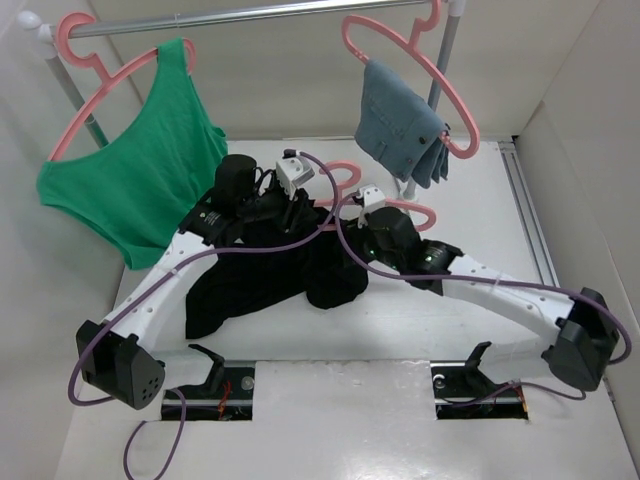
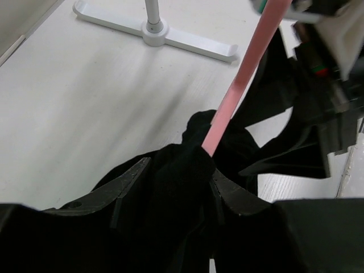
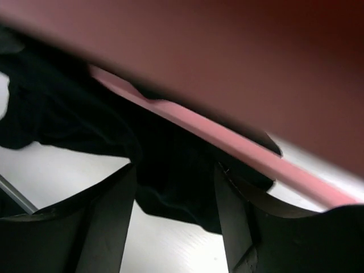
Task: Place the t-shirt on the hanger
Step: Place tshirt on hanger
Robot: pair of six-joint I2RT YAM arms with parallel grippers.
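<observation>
The t-shirt [image 1: 262,285] hung bunched from the left hand, most of it on the near side of the hanger [image 2: 239,85], one arm of which ran into a fold of the black cloth. The left hand [image 2: 173,185] was pinching that fold just where the hanger's arm entered it. The right hand [image 3: 173,219] hung just under the hanger's other arm, fingers spread, nothing between them. A blurred reddish mass filled the top of its view, probably the hanger close to the lens, so I could not tell whether hand and hanger touched. Beyond the hanger stood the rack [image 2: 153,31], with a green top [image 1: 140,190] and a denim cloth [image 1: 400,125] on hangers of their own.

The step in hand looked like feeding the hanger's first shoulder into the t-shirt. To do it well, the right hand should close on bare plastic near the hook and steady it. The left should hold the opening taut and draw the cloth along the hanger's arm, not across it, so the notch does not snag. The far shoulder appeared not yet dressed.
</observation>
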